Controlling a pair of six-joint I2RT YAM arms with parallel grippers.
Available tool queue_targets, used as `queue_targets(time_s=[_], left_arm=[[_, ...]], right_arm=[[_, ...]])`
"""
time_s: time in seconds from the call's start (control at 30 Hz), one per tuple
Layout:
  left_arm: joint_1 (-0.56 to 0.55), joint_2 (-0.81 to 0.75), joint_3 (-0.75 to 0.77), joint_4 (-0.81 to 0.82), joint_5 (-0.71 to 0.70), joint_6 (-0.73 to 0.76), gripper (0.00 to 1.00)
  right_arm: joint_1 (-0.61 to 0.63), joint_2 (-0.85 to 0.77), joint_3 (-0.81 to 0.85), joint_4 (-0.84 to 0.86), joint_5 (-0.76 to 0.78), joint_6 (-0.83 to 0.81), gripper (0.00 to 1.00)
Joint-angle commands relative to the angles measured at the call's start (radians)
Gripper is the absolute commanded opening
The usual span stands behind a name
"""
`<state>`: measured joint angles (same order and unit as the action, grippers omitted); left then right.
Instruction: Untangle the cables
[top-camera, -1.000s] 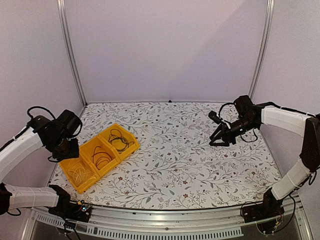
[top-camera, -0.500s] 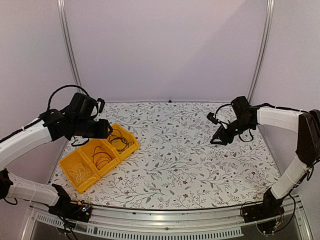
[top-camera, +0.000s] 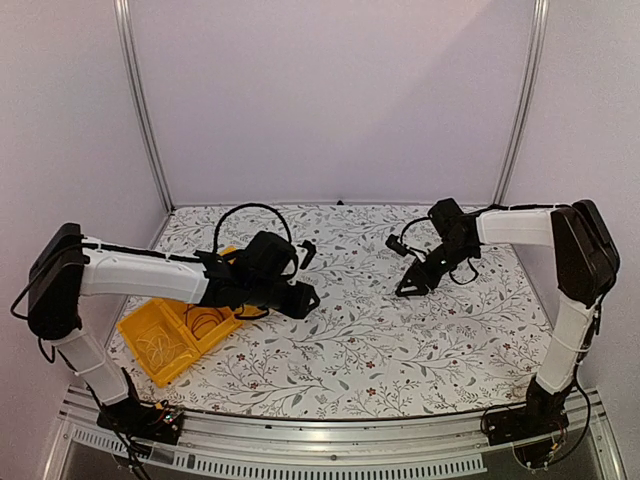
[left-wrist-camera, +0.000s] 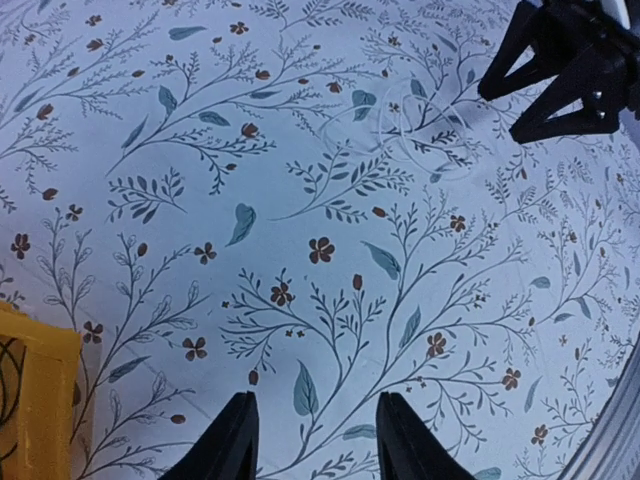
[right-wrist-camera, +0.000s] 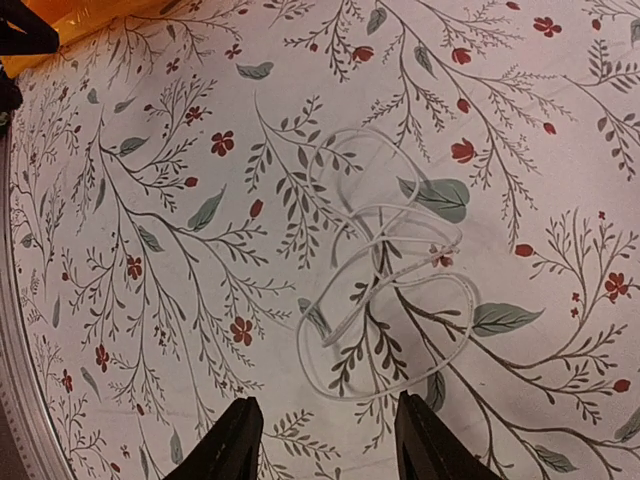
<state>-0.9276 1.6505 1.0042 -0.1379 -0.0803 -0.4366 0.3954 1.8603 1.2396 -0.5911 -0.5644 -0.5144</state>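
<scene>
A thin whitish cable (right-wrist-camera: 385, 262) lies in loose overlapping loops on the floral table, just ahead of my right gripper (right-wrist-camera: 325, 445), which is open and empty above it. The same cable shows faintly in the left wrist view (left-wrist-camera: 420, 125), with the right gripper (left-wrist-camera: 555, 75) beside it. My left gripper (left-wrist-camera: 312, 445) is open and empty over bare cloth, well short of the cable. In the top view the left gripper (top-camera: 300, 298) and the right gripper (top-camera: 410, 285) face each other mid-table. A dark coil (top-camera: 205, 320) and pale wires (top-camera: 160, 345) lie in the yellow bins.
The yellow three-part bin (top-camera: 135, 350) stands at the left front; the left arm hides its far compartment. Its corner shows in the left wrist view (left-wrist-camera: 45, 400) and the right wrist view (right-wrist-camera: 90, 15). Thick black arm cables loop over both wrists.
My left arm has swung from over the bins out to the middle of the table. My right gripper has moved left and lower, over the whitish cable.
</scene>
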Motion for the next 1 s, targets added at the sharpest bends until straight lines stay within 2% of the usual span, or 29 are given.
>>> queue_targets(time_s=[0.0, 0.17, 0.3, 0.4, 0.5, 0.6, 0.8, 0.97], left_arm=[[-0.062, 0.049, -0.024, 0.158, 0.012, -0.009, 0.42], [-0.115, 0.091, 0.002, 0.175, -0.003, 0.011, 0.43], [-0.135, 0.125, 0.032, 0.179, -0.010, 0.012, 0.43], [-0.144, 0.143, 0.059, 0.197, -0.051, 0.031, 0.45], [-0.148, 0.163, 0.061, 0.284, -0.099, 0.125, 0.48], [-0.140, 0.209, 0.110, 0.326, -0.156, 0.194, 0.52], [-0.092, 0.372, 0.276, 0.345, -0.127, 0.166, 0.53], [-0.049, 0.482, 0.350, 0.418, -0.088, 0.090, 0.52]], right_arm=[[0.014, 0.080, 0.081, -0.019, -0.026, 0.036, 0.50], [0.014, 0.144, 0.127, -0.001, -0.015, 0.065, 0.48], [0.014, 0.173, 0.148, 0.006, -0.006, 0.081, 0.41], [0.014, 0.183, 0.142, 0.009, -0.020, 0.077, 0.29], [0.015, 0.169, 0.130, 0.022, -0.030, 0.066, 0.18], [0.015, 0.145, 0.118, 0.024, -0.051, 0.051, 0.01], [0.015, 0.105, 0.088, 0.002, -0.152, 0.014, 0.00], [0.016, 0.057, 0.066, -0.004, -0.226, -0.002, 0.00]])
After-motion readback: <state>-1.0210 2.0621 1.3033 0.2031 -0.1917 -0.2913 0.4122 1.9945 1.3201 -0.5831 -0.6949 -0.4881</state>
